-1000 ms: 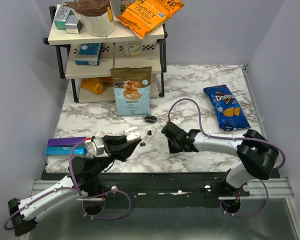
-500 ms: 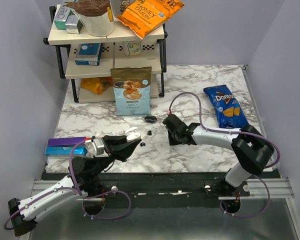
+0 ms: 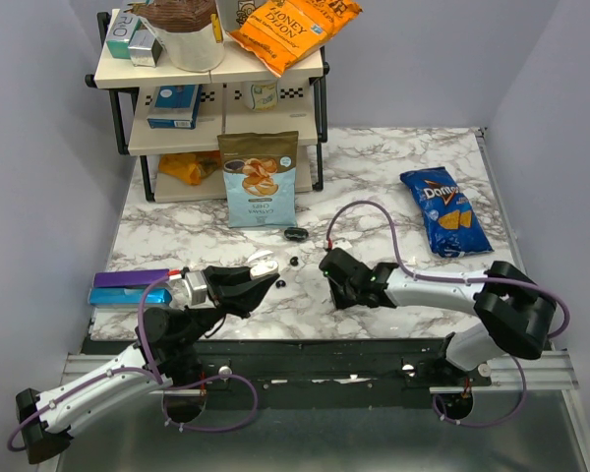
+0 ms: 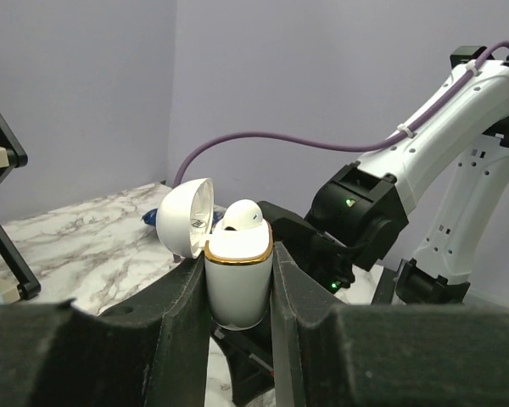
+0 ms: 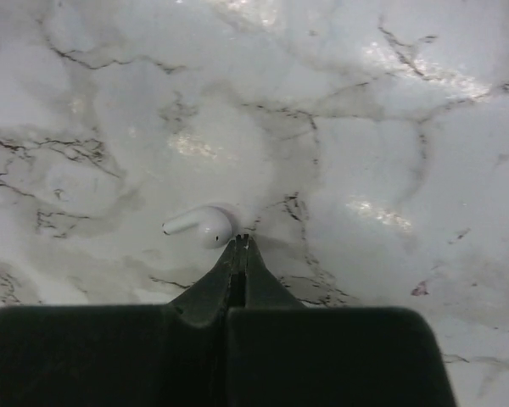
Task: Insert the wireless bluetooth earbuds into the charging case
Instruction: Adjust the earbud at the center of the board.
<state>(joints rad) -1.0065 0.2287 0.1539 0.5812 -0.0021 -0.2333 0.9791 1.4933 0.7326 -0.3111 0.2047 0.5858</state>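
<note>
Here, at the near edge of the right wrist view, the right pincer (image 5: 240, 244) has its jaws pressed together with nothing between them. A white earbud (image 5: 199, 225) lies on the marble table (image 5: 390, 127) just beyond the tips and to their left; whether it touches them is unclear. Farther off, the left pincer (image 4: 237, 254) is clamped on a white charging case (image 4: 237, 292). Its lid (image 4: 187, 216) is open and a second earbud (image 4: 242, 214) sits inside.
</note>
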